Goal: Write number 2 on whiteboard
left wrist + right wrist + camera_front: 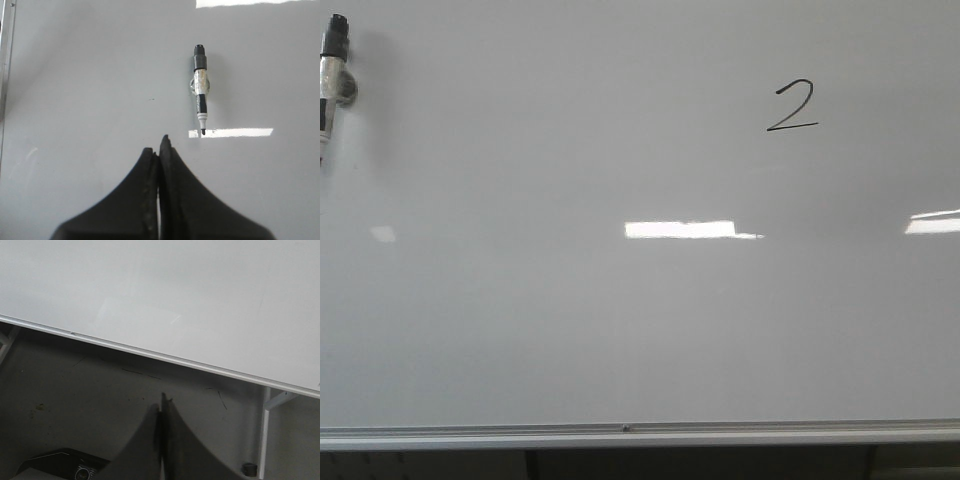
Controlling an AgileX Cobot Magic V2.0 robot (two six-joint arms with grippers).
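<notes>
Front view: the whiteboard [620,330] fills almost the whole picture, with its silver rail along the lower edge. The number 2 [792,106] is written in thin black line in the upper right part of the board, above and to the right of a bright strip of reflected light. A marker [333,80] sits on a small holder at the far upper left edge of the board, cap end up, well apart from the digit. Neither arm shows in this view.

Left wrist view: the left gripper [160,150] has its two black fingers pressed together at the tips, with nothing between them. It faces the board surface [90,90]. The marker [200,90] is mounted on the board near the fingertips, off to one side of them and not touching; its uncapped tip points toward the gripper end of the picture. The digit is not in this view.

Right wrist view: the right gripper [162,407] is likewise closed, fingers meeting, empty. It hangs in front of the dark floor [75,400], away from the board [175,295], whose rail crosses the picture at a slant. A white leg [265,435] of the stand shows beside the fingers. No writing is visible here.
</notes>
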